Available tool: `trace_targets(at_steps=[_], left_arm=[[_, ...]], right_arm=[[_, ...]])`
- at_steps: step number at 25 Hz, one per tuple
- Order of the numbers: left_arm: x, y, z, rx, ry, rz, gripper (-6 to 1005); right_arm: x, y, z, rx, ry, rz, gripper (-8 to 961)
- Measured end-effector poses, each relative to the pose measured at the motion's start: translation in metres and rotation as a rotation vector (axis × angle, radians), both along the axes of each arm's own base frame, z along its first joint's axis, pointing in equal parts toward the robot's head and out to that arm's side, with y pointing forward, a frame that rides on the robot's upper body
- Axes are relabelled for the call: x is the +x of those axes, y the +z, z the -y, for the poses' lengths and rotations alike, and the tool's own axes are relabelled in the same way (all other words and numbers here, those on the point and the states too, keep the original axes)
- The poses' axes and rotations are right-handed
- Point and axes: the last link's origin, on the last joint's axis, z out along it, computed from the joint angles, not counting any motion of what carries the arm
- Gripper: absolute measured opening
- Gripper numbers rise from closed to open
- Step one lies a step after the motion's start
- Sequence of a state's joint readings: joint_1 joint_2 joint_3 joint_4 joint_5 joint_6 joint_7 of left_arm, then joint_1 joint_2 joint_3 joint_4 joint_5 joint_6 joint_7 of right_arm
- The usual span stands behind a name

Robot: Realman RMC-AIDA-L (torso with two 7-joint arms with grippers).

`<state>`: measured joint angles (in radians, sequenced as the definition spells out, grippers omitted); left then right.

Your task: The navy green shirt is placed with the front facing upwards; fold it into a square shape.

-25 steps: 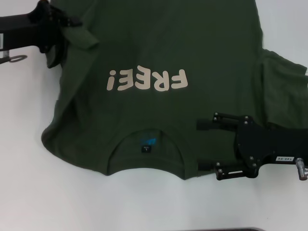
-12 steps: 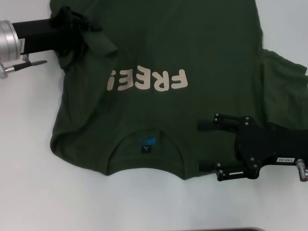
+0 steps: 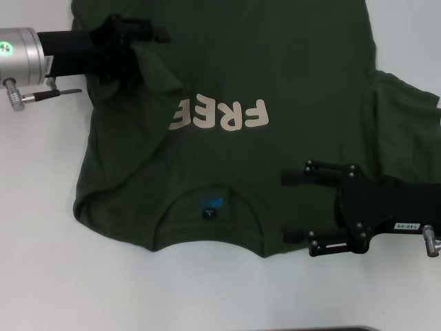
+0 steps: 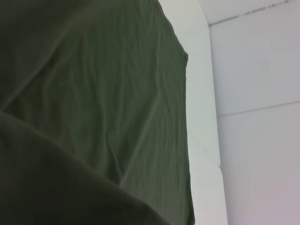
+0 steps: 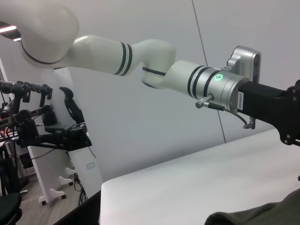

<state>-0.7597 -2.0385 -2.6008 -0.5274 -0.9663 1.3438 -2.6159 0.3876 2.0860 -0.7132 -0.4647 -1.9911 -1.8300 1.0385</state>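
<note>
The navy green shirt [image 3: 275,62] lies front up on the white table [image 3: 41,262], its collar and blue neck label [image 3: 212,205] toward me. The cream lettering [image 3: 227,116] shows only "FREE"; a raised flap of the shirt covers its left end. My left gripper [image 3: 155,41] is at the upper left, opening to let go of that flap from the shirt's left side over the chest. My right gripper [image 3: 293,207] hovers open over the right shoulder with nothing between its fingers. The left wrist view is mostly green cloth [image 4: 93,103].
White table surrounds the shirt on the left, front and right. The shirt's right sleeve [image 3: 406,131] is spread out toward the right edge. In the right wrist view the left arm [image 5: 211,84] reaches over the table, with racks of equipment [image 5: 42,126] behind.
My left gripper has moved right over the shirt, pulling the held flap with it until it covers the "!" of the lettering. The right arm has not moved.
</note>
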Motion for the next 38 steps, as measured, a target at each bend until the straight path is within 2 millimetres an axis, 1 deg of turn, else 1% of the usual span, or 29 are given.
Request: trace_targets(at_steps=[3,9,11,16,23,25,28,30,33,38], left_arm=[[0.003,0.0,0.0,-0.019,-0.018,-0.005,473],[0.005,0.005,0.002,-0.069,-0.044,-0.031,592],[0.003,0.007,0.003,-0.111,-0.036,-0.072,592],[-0.001,0.012,0.003,-0.121,-0.018,-0.09,592],[0.002,0.009,0.004,-0.142,-0.032,-0.106,592],[0.001,0.012,0.003,-0.129,-0.024,-0.098,592],[-0.01,0.024,0.003,-0.087,0.016,-0.099,592],[-0.023,0.036,0.004,-0.052,0.066,-0.116,592],[-0.041,0.046,0.007,-0.02,0.13,-0.135,592],[-0.058,0.046,0.015,-0.004,0.181,-0.155,592]], right_arm=[[0.0,0.0,0.0,0.001,-0.001,0.001,910],[0.0,0.0,0.0,0.002,-0.002,0.001,910],[0.0,0.0,0.0,0.002,-0.002,0.001,910],[0.0,0.0,0.0,0.002,-0.001,0.001,910],[0.0,0.0,-0.001,0.002,-0.002,0.001,910],[0.0,0.0,0.0,0.002,-0.002,0.002,910],[0.001,0.0,0.001,0.003,-0.006,0.002,910],[0.002,0.0,0.001,0.005,-0.01,0.001,909],[0.002,0.001,0.001,0.01,-0.014,-0.001,909],[0.002,0.001,0.001,0.011,-0.014,-0.002,909]])
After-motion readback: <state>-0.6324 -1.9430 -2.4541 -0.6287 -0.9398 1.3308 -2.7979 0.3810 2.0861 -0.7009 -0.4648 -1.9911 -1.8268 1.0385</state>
